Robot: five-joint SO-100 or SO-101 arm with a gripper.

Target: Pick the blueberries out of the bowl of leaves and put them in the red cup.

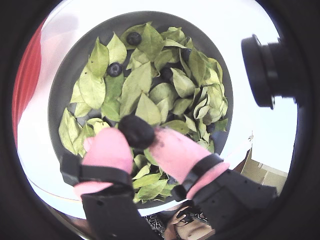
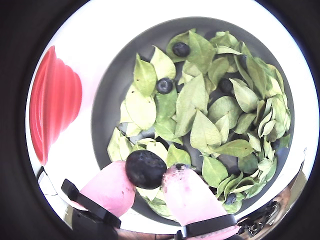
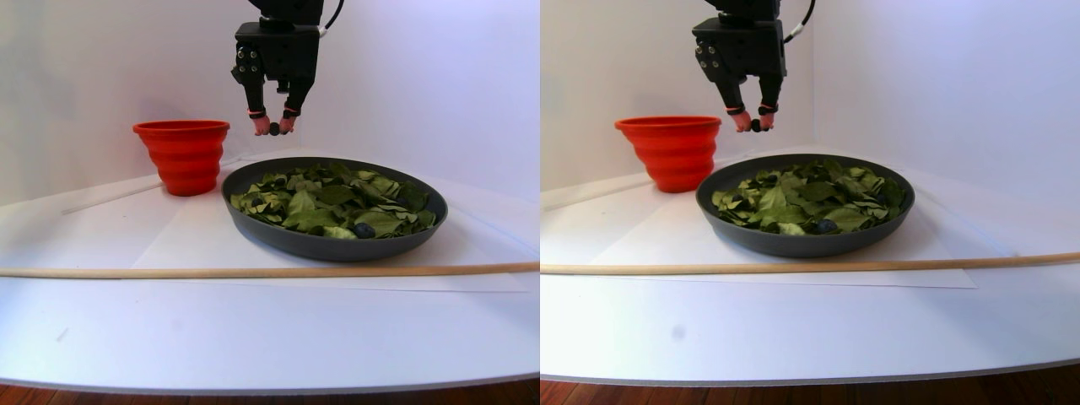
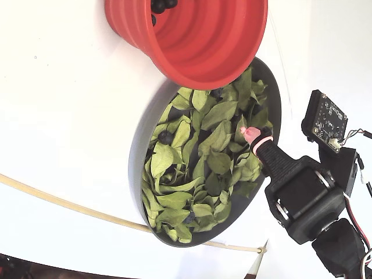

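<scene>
My gripper (image 1: pixel 136 139) is shut on a dark blueberry (image 1: pixel 136 130), pinched between its pink fingertips (image 2: pixel 182 187). It hangs above the back left rim of the dark grey bowl (image 1: pixel 64 75), well over the heaped green leaves (image 1: pixel 145 85). More blueberries (image 2: pixel 164 85) lie among the leaves. The stereo pair view has the gripper (image 3: pixel 274 128) raised over the bowl's (image 3: pixel 329 243) back left rim, just right of the red cup (image 3: pixel 184 156). The cup (image 4: pixel 197 35) holds some berries (image 4: pixel 158 6) in the fixed view. In both wrist views the cup (image 2: pixel 55 102) lies to the left.
A thin wooden stick (image 3: pixel 253 272) lies across the white table in front of the bowl. A black camera module (image 1: pixel 265 70) juts in beside the gripper, and a small circuit board (image 4: pixel 325 122) rides on the arm. White walls close the back.
</scene>
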